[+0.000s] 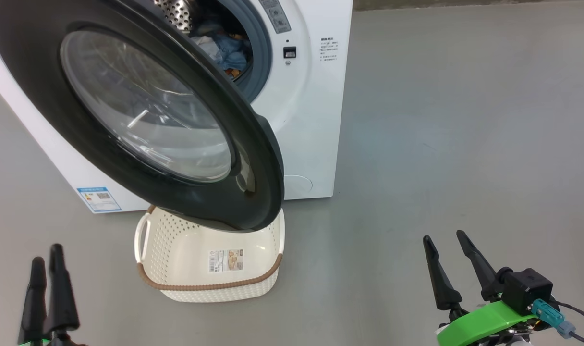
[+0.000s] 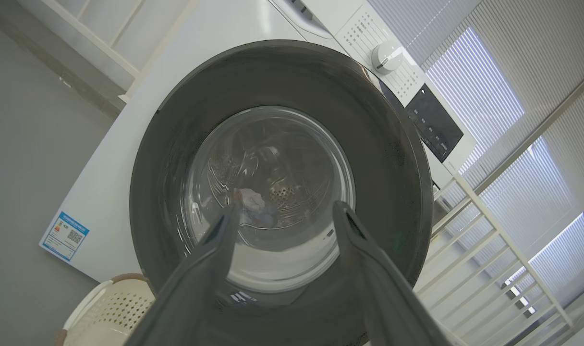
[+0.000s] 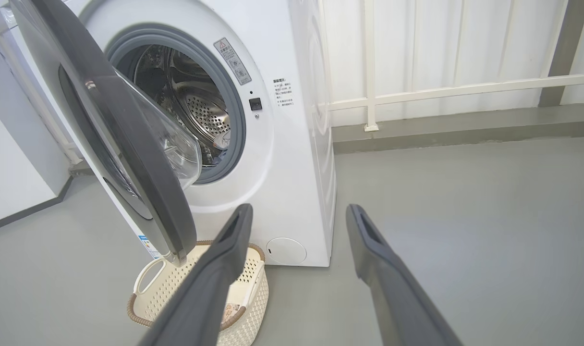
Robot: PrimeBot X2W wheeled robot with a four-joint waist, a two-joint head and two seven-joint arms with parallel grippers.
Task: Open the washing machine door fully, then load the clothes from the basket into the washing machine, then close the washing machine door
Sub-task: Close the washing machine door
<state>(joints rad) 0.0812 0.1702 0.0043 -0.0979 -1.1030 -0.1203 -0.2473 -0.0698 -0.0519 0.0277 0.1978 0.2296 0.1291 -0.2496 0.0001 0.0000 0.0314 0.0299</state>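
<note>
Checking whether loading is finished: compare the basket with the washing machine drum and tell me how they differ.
The basket is empty, its label sticker showing on the bare bottom; the drum holds clothes. The basket is cream plastic with a brown rim; the drum is shiny steel. The basket sits on the floor under the open door; the drum sits inside the washing machine. Both are perforated.

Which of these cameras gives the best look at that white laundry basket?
The head view: the basket faces the camera, inside and label plain, its far edge hidden under the door. The right wrist view shows it partly behind a finger of the right claw; the left wrist view catches a corner.
</note>
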